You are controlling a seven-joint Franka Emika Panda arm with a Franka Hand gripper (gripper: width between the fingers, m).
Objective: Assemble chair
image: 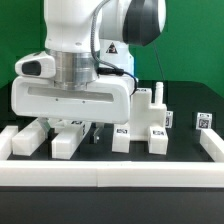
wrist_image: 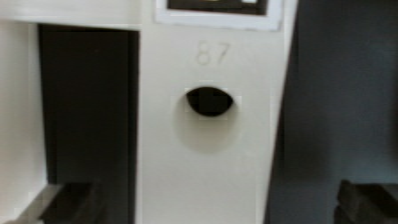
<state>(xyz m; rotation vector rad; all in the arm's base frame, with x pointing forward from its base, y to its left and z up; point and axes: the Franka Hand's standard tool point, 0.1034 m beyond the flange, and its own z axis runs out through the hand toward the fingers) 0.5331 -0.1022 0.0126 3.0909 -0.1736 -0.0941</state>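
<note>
Several chair pieces (image: 155, 130), chunky, white and still loose, lie in a rough row across the middle of the black table (image: 185, 140). 1 of them stands upright behind the others, towards the exterior view's right. Small black-and-white square tags show on some of their faces, too small to read.

The wrist view is filled by 1 long piece (wrist_image: 210, 150), a flat white slab with a round dark hole (wrist_image: 210, 100) near its middle. The edge of a black-bordered tag (wrist_image: 222, 8) sits at one end. Between tag and hole a faint raised mark appears to read 87, though it is blurred.

The gripper (image: 78, 124) hangs low over the row's left half. Its jaws are spread wide, with the dark fingers (wrist_image: 80, 205) on either side of the slab. Whether they touch it I cannot tell.

The tabletop is matt black and bare between the parts. A white rail (image: 110, 178) runs along its front edge and turns up the exterior view's right side. A small tagged block (image: 203, 122) stands alone near that corner. Behind everything is a plain green wall (image: 190, 40).
</note>
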